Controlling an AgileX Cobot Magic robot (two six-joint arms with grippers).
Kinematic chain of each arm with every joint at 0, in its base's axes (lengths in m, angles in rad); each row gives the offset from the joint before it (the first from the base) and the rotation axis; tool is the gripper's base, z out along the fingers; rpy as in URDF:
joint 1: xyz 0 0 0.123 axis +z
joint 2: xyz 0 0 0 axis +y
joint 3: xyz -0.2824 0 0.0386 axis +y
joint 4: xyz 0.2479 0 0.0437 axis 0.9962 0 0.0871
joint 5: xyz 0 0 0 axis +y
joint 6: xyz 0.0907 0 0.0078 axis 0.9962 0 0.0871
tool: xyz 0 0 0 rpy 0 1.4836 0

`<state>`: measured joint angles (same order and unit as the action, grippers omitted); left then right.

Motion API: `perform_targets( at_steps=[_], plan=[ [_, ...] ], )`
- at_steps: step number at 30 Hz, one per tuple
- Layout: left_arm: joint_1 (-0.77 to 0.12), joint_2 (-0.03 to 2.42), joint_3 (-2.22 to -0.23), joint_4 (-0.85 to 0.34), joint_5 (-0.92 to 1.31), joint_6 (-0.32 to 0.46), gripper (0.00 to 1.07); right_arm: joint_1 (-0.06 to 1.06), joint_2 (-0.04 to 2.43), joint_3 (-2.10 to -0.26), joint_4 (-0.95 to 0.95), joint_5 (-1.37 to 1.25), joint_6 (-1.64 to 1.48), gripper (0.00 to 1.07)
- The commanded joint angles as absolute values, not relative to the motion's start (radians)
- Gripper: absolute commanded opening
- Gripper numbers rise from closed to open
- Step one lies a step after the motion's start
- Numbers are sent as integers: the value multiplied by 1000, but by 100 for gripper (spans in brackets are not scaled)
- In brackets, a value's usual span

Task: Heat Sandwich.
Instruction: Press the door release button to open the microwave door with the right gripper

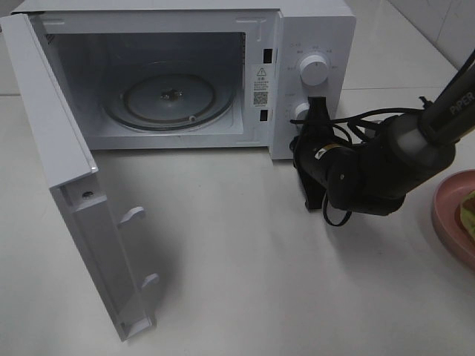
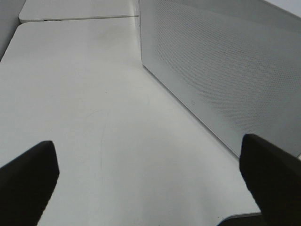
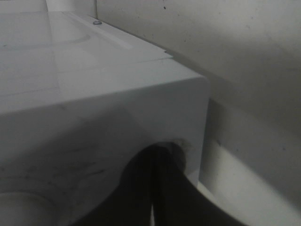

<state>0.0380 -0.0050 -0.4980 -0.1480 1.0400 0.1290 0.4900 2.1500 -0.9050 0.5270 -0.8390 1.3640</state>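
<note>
The sandwich [image 1: 469, 208] shows only as a yellow-green sliver on the pink plate [image 1: 450, 215], cut off by the right edge of the exterior view. The white microwave [image 1: 312, 30] stands open, with its glass turntable [image 1: 171, 96] bare. My right gripper [image 1: 318, 105] is shut and empty, its tips against the microwave's control panel beside the lower knob [image 1: 300, 111]. In the right wrist view the dark fingers [image 3: 153, 188] press together at the panel. My left gripper [image 2: 150, 188] is open and empty over bare table, and it is out of the exterior view.
The microwave door [image 1: 82, 193] swings out to the front left, with latch hooks on its edge. In the left wrist view its perforated face [image 2: 225, 75] stands close by. An upper knob [image 1: 313, 70] sits above the lower one. The white table [image 1: 245, 267] spreads in front.
</note>
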Motion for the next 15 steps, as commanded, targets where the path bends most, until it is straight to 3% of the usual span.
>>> perform_targets(
  at_steps=[1, 15],
  plan=[
    [31, -25, -494, -150, 1031, 127, 101, 458, 2102, -935, 466, -938, 1365, 1],
    [31, -25, -494, -150, 1031, 127, 101, 458, 2006, -806, 426, -822, 1396, 1]
  ],
)
